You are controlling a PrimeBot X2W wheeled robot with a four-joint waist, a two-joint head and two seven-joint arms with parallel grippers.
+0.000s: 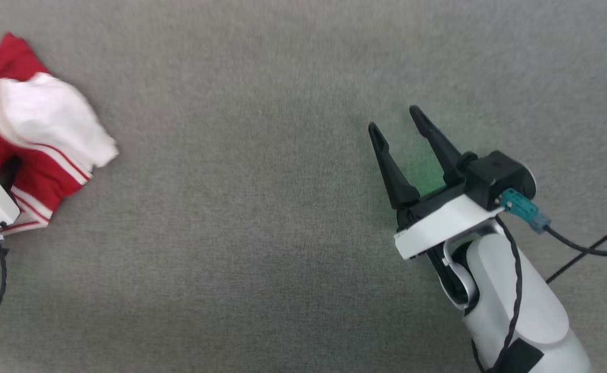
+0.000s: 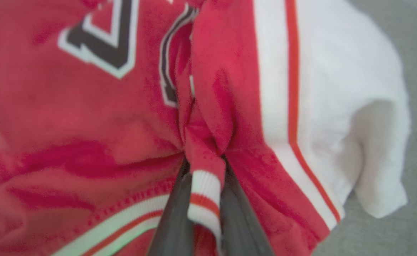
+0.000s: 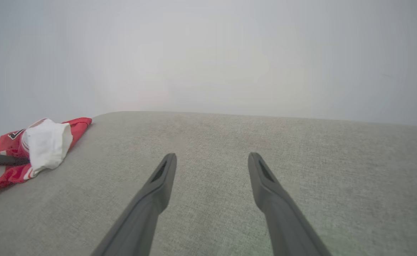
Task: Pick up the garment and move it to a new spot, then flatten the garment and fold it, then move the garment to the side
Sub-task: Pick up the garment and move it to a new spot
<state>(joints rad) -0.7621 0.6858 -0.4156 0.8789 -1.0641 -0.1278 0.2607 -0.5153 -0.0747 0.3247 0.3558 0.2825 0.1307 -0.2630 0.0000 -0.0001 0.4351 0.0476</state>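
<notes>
Grey woven cloth covers the counter (image 1: 283,233); the crumpled red jersey (image 1: 44,124) lies at the robot's far left. The left gripper (image 2: 205,167) has its fingers clenched on a striped hem fold (image 2: 203,192), while the right gripper (image 1: 394,119) is spread and empty. The pickup looks to be in hand; next, lift the jersey clear and carry it.

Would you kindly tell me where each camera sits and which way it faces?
Head view: on the head, looking down at the grey surface; shows the open right gripper.
Left wrist view: along the left gripper, shut on the garment.
Right wrist view: low, along its open fingers across the surface.
Shared: all three show the garment.
</notes>
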